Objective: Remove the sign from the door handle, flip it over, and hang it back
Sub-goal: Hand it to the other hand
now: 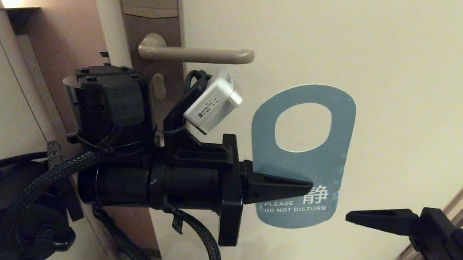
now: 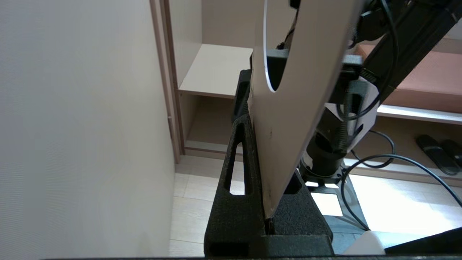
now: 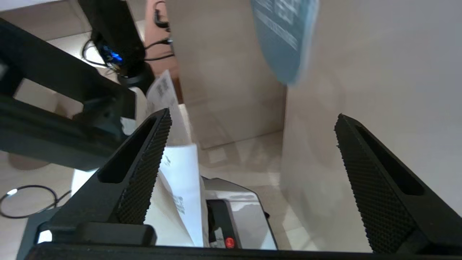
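The sign (image 1: 300, 159) hung in the air in front of the door (image 1: 382, 75), off the handle (image 1: 196, 54) and lower than it, out beyond the handle's rounded tip. Its blue face, with "PLEASE DO NOT DISTURB" near the bottom, was turned away from the door, and its oval hole was at the top.

The left gripper (image 1: 278, 186) reached in from the handle side and held the sign by the lower half of its side edge, jaws pinched on the card. In the left wrist view the sign (image 2: 299, 108) stood edge-on between the two black fingers (image 2: 240, 162), its pale back showing, wedged down into the gap where the fingers met.

The right gripper (image 1: 380, 218) sat just past the sign's lower corner on the side away from the handle, apart from the card and touching nothing. Its jaws were spread wide: in the right wrist view the two ribbed fingers (image 3: 144, 169) stood well apart, with the sign's (image 3: 285, 39) blue end ahead of them, close to the door (image 3: 389, 65).

The handle lay horizontal on its brown lock plate (image 1: 150, 14), bare.
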Controlling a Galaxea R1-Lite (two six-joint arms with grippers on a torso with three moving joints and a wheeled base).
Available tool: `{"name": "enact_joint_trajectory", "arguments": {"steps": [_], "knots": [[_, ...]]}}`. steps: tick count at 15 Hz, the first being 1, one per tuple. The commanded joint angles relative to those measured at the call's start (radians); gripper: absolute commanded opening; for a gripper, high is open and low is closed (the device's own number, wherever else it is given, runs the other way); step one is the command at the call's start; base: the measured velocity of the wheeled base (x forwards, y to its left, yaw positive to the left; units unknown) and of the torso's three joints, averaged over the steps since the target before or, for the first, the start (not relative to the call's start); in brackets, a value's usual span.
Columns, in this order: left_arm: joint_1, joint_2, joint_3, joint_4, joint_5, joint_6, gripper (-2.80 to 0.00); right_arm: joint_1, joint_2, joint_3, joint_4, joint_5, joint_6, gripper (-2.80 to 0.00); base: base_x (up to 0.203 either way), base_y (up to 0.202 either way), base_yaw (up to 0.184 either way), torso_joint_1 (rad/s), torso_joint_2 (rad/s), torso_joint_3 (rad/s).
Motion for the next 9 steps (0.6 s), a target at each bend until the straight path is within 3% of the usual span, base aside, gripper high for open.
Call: {"name": "enact_joint_trajectory", "arguments": {"steps": [1, 9], "knots": [[-0.004, 0.009, 0.001, -0.005, -0.004, 0.000, -2.80, 0.017, 0.027, -0.018, -0.003, 0.005, 0.001, 0.00, 0.000, 0.000, 0.000, 0.000, 0.00, 0.000], [-0.019, 0.018, 0.000, -0.005, -0.003, -0.001, -2.80, 0.109, 0.075, -0.072, -0.011, -0.001, 0.004, 0.00, 0.000, 0.000, 0.000, 0.000, 0.00, 0.000]]}}
